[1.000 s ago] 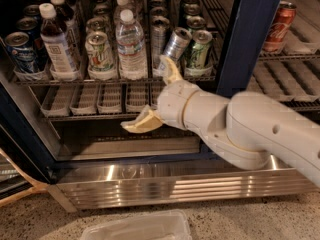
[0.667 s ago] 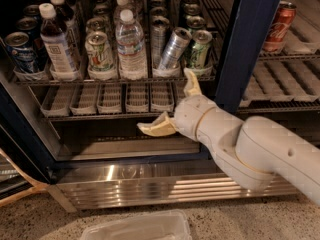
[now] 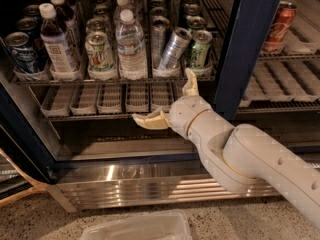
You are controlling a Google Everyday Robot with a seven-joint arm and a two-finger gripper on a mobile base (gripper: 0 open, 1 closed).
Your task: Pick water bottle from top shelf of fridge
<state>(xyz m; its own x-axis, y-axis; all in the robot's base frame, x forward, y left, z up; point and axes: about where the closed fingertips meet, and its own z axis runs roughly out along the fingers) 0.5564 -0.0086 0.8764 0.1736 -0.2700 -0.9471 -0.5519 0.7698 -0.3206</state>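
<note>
The water bottle (image 3: 131, 44) stands upright at the front of the top shelf (image 3: 35, 80), a clear ribbed bottle with a white cap and a pale label. My gripper (image 3: 162, 94) is open and empty. It sits below the shelf's front edge, to the right of and lower than the bottle. One cream finger (image 3: 190, 83) points up in front of the shelf edge under the cans, the other points left in front of the lower rack. The fridge has a dark blue post (image 3: 247, 44) just right of my wrist.
Left of the water bottle stand a green-labelled can (image 3: 100, 54), a bottle of dark liquid (image 3: 56, 41) and a blue can (image 3: 21, 53). To its right a silver can (image 3: 172, 48) leans tilted beside a green can (image 3: 199, 49). A red can (image 3: 279, 20) sits past the post. Bare trays (image 3: 100, 100) lie below. A clear bin (image 3: 135, 226) sits on the floor.
My gripper has moved right and a little down, off the tilted silver can, and it stays open. The bottles and cans have not moved.
</note>
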